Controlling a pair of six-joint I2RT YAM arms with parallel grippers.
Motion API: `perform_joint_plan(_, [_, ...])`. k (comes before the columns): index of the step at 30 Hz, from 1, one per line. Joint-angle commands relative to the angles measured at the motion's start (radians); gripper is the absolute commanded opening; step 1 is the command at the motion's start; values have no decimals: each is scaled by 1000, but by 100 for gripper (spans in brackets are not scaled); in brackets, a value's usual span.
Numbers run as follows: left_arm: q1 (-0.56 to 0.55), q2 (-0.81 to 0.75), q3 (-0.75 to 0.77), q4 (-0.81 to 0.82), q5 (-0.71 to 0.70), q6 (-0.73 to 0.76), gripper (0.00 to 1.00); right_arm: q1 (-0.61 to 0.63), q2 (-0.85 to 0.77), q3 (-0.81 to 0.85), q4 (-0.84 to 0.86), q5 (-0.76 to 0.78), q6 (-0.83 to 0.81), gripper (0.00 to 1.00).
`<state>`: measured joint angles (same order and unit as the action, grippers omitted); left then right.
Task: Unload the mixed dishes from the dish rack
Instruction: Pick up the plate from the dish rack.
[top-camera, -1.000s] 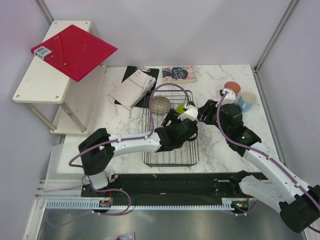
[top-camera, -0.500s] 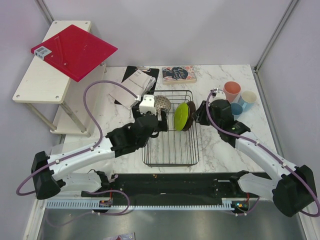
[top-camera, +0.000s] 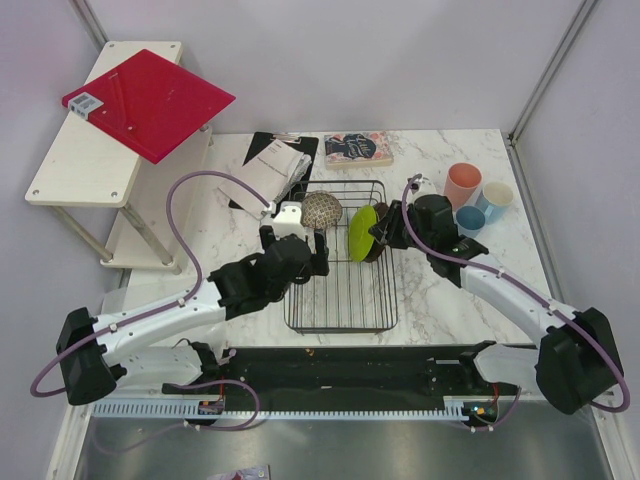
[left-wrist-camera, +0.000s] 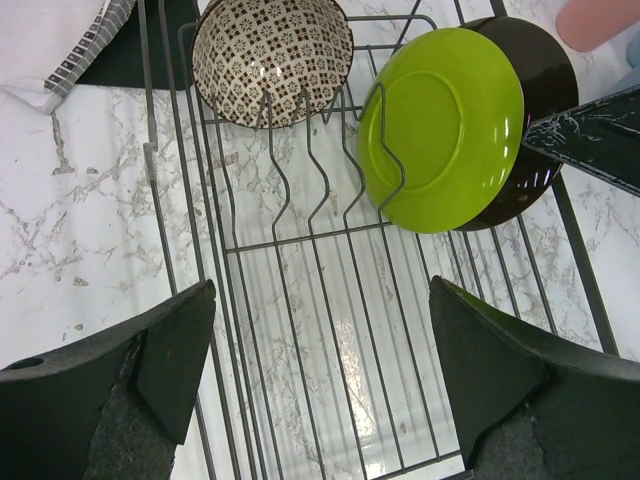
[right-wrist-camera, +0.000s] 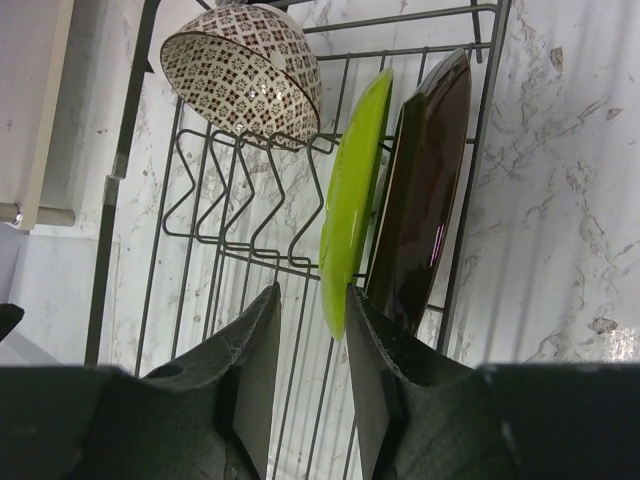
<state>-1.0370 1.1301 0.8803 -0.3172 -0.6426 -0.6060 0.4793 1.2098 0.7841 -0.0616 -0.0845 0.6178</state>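
The black wire dish rack (top-camera: 340, 300) holds a speckled bowl (top-camera: 322, 210), a lime green plate (top-camera: 361, 232) and a dark-backed plate (top-camera: 379, 243), both plates on edge. The pink cup (top-camera: 462, 184), light blue mug (top-camera: 497, 199) and darker blue cup (top-camera: 470, 218) stand on the table to the right of the rack. My right gripper (right-wrist-camera: 311, 292) is open, its fingertips either side of the green plate's (right-wrist-camera: 352, 215) lower rim, with the dark plate (right-wrist-camera: 425, 180) just behind. My left gripper (left-wrist-camera: 320, 340) is wide open and empty above the rack's grid (left-wrist-camera: 300, 300), below the bowl (left-wrist-camera: 272, 60).
A white wooden shelf (top-camera: 110, 150) with a red square board (top-camera: 148, 100) stands at the far left. A clipboard with papers (top-camera: 270, 170) and a book (top-camera: 358, 148) lie behind the rack.
My left arm has pulled back from the plates to the rack's left side, uncovering the plates. My right gripper has moved left onto the green plate's edge.
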Motion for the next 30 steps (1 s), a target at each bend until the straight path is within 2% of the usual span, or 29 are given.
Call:
perform_joint_plan(1, [3, -27, -9, 4, -2, -49, 94, -1, 29, 29, 52, -24, 10, 40])
perform_joint_plan(23, [5, 11, -32, 7, 34, -72, 94, -2, 166, 7, 132, -58, 7, 38])
perform_joint_plan(26, [5, 17, -30, 6, 40, -75, 94, -1, 184, 9, 138, -66, 7, 34])
perform_joint_plan(30, [5, 14, -32, 6, 43, -78, 94, -2, 183, 10, 138, -67, 7, 20])
